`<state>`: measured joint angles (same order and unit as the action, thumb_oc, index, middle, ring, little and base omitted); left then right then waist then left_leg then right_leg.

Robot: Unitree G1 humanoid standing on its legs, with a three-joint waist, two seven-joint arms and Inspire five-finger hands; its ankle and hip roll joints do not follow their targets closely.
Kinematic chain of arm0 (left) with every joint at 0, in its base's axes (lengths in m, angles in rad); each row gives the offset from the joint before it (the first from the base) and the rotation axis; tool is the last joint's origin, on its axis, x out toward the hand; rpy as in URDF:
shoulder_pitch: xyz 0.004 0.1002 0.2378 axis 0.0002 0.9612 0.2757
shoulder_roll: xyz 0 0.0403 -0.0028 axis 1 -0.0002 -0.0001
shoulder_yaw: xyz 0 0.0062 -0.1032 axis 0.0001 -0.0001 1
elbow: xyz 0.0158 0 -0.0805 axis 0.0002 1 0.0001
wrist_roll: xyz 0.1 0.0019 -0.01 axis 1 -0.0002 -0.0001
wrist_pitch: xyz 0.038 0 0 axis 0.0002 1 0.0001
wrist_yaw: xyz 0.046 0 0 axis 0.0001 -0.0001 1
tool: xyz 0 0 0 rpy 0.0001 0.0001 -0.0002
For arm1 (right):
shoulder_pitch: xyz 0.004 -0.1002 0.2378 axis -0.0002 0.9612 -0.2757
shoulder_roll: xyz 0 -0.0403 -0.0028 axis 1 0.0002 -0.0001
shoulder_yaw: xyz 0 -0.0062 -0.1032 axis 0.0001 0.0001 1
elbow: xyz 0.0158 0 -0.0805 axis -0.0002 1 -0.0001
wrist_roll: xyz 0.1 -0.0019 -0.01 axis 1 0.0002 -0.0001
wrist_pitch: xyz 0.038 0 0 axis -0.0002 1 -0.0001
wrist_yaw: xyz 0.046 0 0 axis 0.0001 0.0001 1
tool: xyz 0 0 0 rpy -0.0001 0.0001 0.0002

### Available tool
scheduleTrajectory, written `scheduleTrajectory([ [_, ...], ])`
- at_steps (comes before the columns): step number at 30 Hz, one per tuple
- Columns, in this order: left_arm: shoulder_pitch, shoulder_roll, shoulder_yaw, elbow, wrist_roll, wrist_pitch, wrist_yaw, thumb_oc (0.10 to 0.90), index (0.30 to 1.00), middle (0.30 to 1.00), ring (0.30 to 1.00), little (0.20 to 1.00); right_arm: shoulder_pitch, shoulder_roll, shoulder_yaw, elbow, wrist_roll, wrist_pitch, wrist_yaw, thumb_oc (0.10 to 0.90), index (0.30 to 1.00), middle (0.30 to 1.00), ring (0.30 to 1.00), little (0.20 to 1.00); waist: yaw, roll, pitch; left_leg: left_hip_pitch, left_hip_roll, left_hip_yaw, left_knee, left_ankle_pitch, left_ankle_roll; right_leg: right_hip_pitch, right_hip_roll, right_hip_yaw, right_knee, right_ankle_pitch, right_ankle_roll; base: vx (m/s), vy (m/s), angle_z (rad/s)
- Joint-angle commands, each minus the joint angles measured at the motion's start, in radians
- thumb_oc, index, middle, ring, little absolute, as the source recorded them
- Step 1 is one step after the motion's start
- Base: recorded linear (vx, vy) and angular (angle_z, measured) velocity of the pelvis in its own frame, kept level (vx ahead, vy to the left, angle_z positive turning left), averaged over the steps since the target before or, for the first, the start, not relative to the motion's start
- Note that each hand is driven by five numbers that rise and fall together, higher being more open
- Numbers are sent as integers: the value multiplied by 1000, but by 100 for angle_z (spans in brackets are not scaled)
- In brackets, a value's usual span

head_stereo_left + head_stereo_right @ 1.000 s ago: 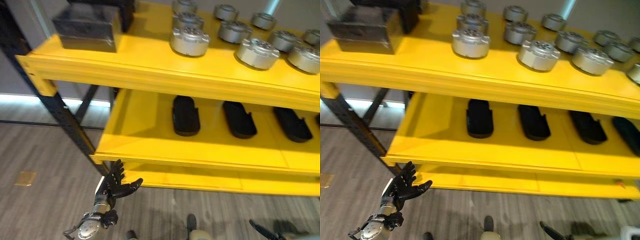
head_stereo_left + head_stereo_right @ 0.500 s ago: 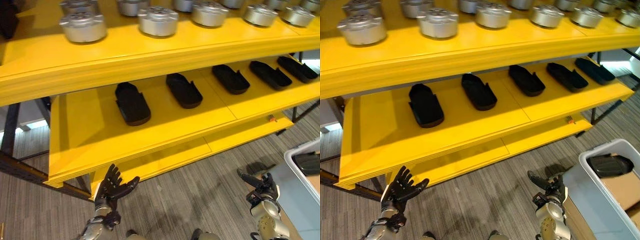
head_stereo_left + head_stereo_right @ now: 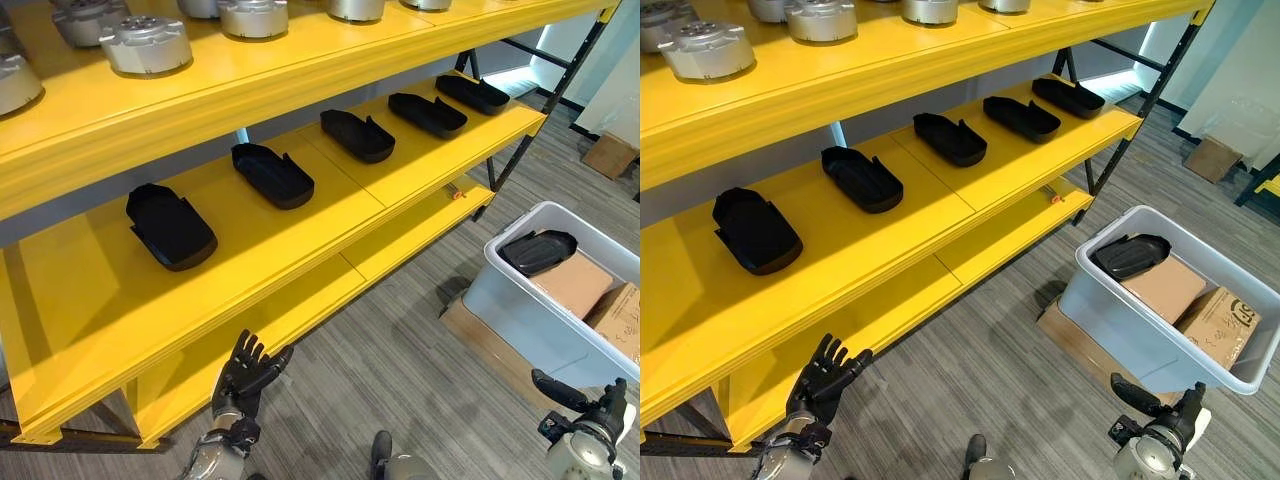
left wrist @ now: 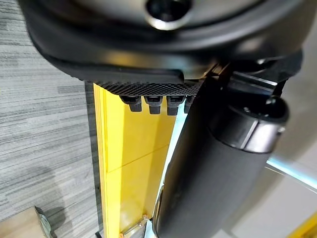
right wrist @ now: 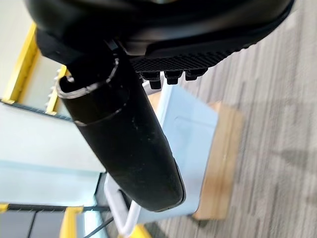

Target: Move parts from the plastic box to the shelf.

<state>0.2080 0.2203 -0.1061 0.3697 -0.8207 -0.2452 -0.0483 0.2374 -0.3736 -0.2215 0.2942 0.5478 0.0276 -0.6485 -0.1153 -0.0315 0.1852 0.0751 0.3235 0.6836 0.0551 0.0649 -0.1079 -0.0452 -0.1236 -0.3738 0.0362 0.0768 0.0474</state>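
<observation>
The dark left hand [image 3: 245, 372] is low down at the robot's left side, on its silver-grey arm. Its fingers [image 3: 246, 350] are straight and spread, and the thumb sticks out sideways. It holds nothing. The dark right hand [image 3: 1171, 412] is low at the right side, fingers loose, thumb out, holding nothing.

Grey wood-grain plank floor [image 3: 970, 380], cardboard box [image 3: 605, 155] by pale wall

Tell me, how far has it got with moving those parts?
Five black parts already lie in a row on the middle shelf. Both the left hand and the right hand are open and hold nothing. One black part is left in the plastic box.
</observation>
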Motion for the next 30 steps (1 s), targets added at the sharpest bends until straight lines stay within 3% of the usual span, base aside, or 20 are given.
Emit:
scheduleTrajectory([
  [1, -22, 56, 30, -157, 17, -78, -6, 900, 1000, 1000, 1000, 1000, -58, -78, -121, -42, -132, -106, -91, 900, 1000, 1000, 1000, 1000, 0, -60, -11, -64, -58, -18, 16, -9, 40, 149, -18, -38, 30, -112, 16, -2, -100, -4],
  [3, -22, 60, 35, -175, 21, -85, -1, 900, 1000, 1000, 1000, 1000, -32, -75, -130, -53, -180, -116, -137, 900, 1000, 1000, 1000, 1000, -14, -58, -11, -67, -47, -16, 21, -8, 38, 142, -13, -27, 39, -120, 8, -1, -128, -4],
  [6, -31, 93, 31, -226, 25, -29, 3, 900, 1000, 1000, 1000, 1000, -2, -79, -150, -69, -224, -126, -179, 900, 1000, 1000, 1000, 1000, -40, -50, -6, -71, -34, -10, 34, -13, 37, 115, -2, -14, 66, -139, -5, -38, -134, -13],
  [8, -30, 97, 21, -243, 33, 8, -3, 900, 1000, 1000, 1000, 1000, 7, -83, -149, -83, -225, -112, -178, 900, 1000, 1000, 1000, 1000, -51, -46, -2, -72, -32, -7, 35, -13, 37, 105, 0, -10, 68, -140, -7, -53, -93, -23],
  [11, -24, 96, -6, -257, 22, 15, -8, 900, 1000, 1000, 1000, 1000, 28, -84, -137, -86, -203, -111, -165, 900, 1000, 1000, 1000, 1000, -72, -36, 1, -76, -20, 3, 38, 6, 28, 90, 8, 2, 64, -141, -16, -53, -77, -22],
  [17, -38, 94, -39, -304, -73, 44, -27, 900, 1000, 1000, 1000, 1000, 38, -83, -116, -76, -271, -146, -171, 900, 1000, 1000, 1000, 1000, -108, -13, 7, -71, -8, 14, 32, 30, 17, 56, 14, 33, 63, -134, -21, -68, -78, -17],
  [25, -80, 108, -71, -350, -85, 17, -1, 900, 1000, 1000, 1000, 1000, 52, -114, -102, -120, -388, -139, -202, 900, 1000, 1000, 1000, 1000, -136, 5, 22, -75, 23, 2, 37, 60, 3, 10, 27, 52, 141, -186, -48, -50, -95, -8],
  [28, -102, 108, -81, -355, -90, 10, 22, 900, 1000, 1000, 1000, 1000, 49, -139, -92, -145, -463, -108, -199, 900, 1000, 1000, 1000, 1000, -146, 10, 27, -73, 38, -5, 38, 67, 0, -10, 29, 55, 183, -211, -61, -23, -101, -4],
  [30, -110, 107, -79, -359, -96, 6, 53, 900, 1000, 1000, 1000, 1000, 41, -157, -75, -160, -506, -95, -202, 900, 1000, 1000, 1000, 1000, -140, 13, 30, -80, 35, -48, 34, 65, -2, -34, 28, 67, 218, -228, -63, -35, -80, -1],
])
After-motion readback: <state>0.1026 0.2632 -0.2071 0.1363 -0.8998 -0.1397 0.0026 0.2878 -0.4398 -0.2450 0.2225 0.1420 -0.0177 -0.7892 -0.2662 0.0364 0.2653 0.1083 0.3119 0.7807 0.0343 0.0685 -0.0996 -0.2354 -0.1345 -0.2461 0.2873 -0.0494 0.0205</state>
